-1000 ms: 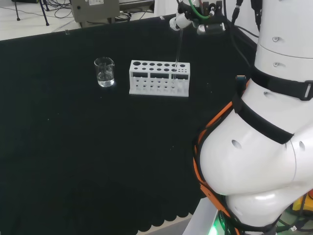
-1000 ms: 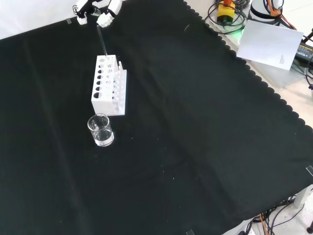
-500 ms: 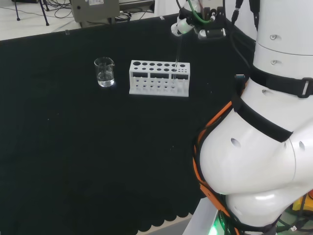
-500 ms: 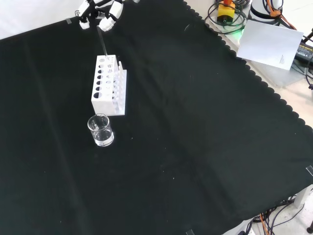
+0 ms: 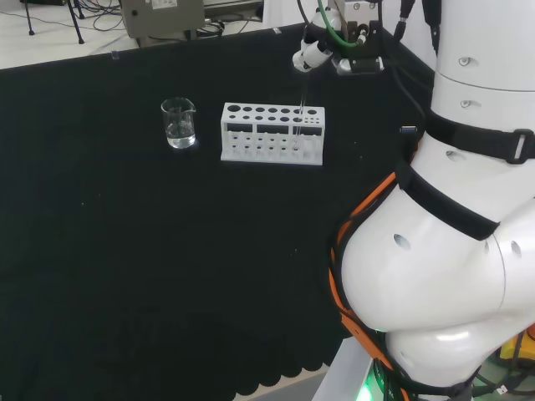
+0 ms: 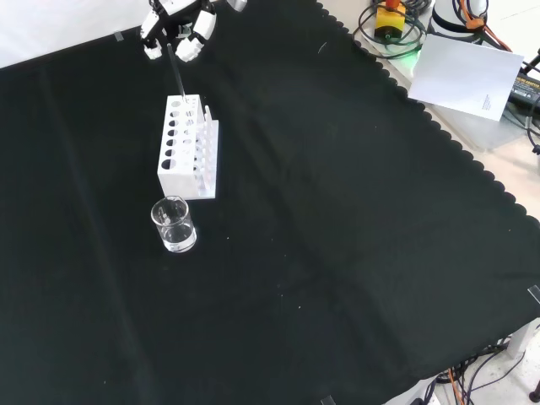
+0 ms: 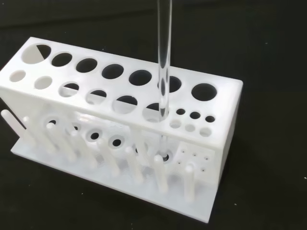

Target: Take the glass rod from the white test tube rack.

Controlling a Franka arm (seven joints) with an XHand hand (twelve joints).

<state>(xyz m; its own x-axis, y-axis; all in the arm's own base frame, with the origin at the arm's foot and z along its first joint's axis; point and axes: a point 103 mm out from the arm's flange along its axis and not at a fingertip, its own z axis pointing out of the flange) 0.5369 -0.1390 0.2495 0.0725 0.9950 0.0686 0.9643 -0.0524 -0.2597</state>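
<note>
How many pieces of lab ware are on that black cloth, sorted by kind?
White test tube rack: 1
Glass rod, standing in the rack: 1
Glass beaker: 1
Total: 3

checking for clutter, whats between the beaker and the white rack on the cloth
Nothing: in the front view a short strip of bare black cloth separates the beaker from the white rack; the head view agrees.
</note>
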